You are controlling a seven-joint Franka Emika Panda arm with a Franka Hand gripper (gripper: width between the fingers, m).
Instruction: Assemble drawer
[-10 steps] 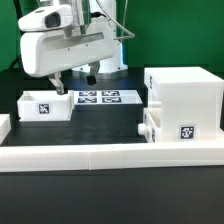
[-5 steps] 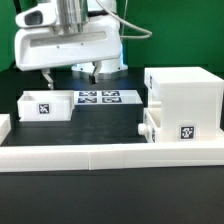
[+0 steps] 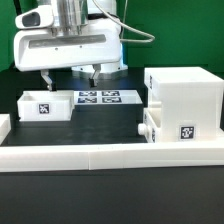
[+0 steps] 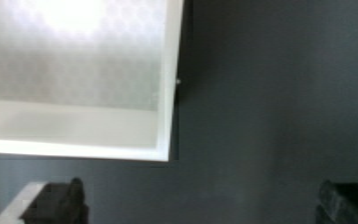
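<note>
Black table, green backdrop. White border wall ran along the front. Behind it, at the exterior view's right, stood the casing, with a knobbed tray at its base; how far in was unclear. The loose tray sat left, beside the marker board. The gripper hovered above, fingers apart and empty, arm cut off. Wrist view was blurred.

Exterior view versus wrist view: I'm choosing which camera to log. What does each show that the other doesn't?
Only the exterior view shows the large casing, the knobbed tray at its side, the marker board and the border wall. Only the wrist view shows a close-up of one corner of the box tray. Both show the open gripper, that box tray and the dark table.
</note>
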